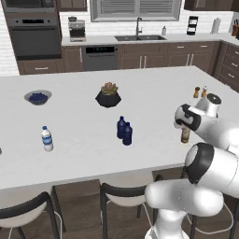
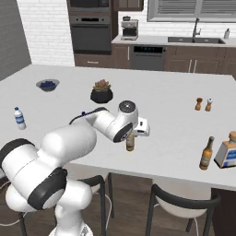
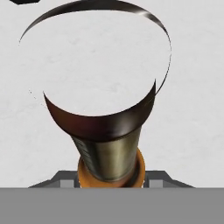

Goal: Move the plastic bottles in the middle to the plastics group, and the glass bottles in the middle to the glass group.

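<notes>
Gripper point(image 2: 131, 136): clamped on the amber bottle point(image 2: 130, 143).
Amber bottle: upright, long axis vertical, neck up inside the hand, base at the white island point(image 1: 154, 93), right of the two navy bottles point(image 1: 124, 130).
Clear bottle point(image 1: 46, 139): far left of the navy pair.

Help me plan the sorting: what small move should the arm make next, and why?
Probably carry the amber bottle right toward the other glass bottle near the counter's edge. The gripper is shut on it, while the two navy bottles wait mid-counter.
</notes>
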